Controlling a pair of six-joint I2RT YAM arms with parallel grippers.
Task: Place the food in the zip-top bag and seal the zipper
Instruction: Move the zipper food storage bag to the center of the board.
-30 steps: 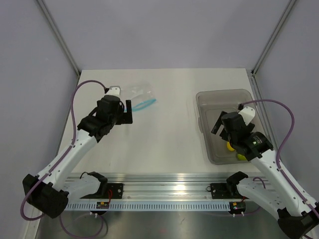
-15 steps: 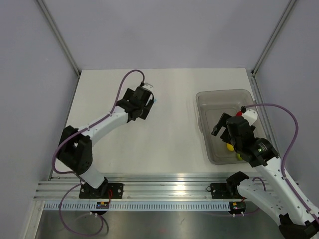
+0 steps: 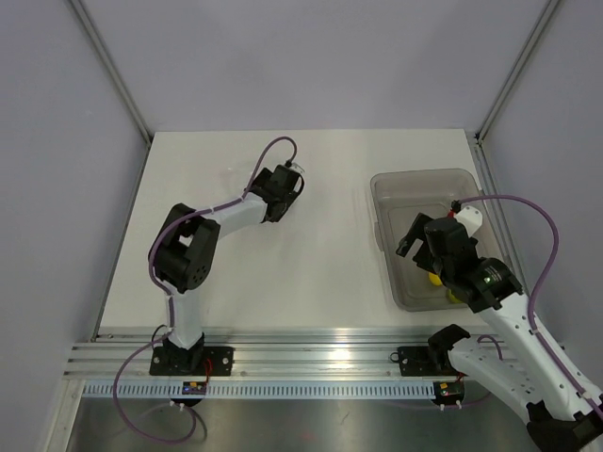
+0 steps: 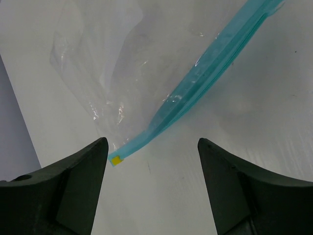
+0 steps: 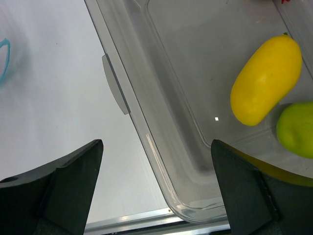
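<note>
As seen from above, the left gripper (image 3: 285, 185) hangs over the far middle of the white table (image 3: 320, 273), hiding the bag beneath it; the right gripper (image 3: 415, 235) hovers over the grey bin (image 3: 382, 188); pale grey walls close three sides, and an aluminium rail (image 3: 311, 361) runs along the near edge. From the left wrist, the fingers stand spread and empty; the zip-top bag (image 4: 93, 63) lies flat and crinkled on the table, its zipper (image 4: 205, 73) running diagonally, the near end just ahead of the left finger. From the right wrist, the fingers are likewise wide apart, holding nothing; the yellow fruit (image 5: 266, 81) and yellow-green fruit (image 5: 296, 128) lie close together on the bin floor, right of the gap. The step looks like opening the mouth; pinch one lip only near the strip, since thin film on a smooth top slides easily; the right should centre over a fruit before closing.
</note>
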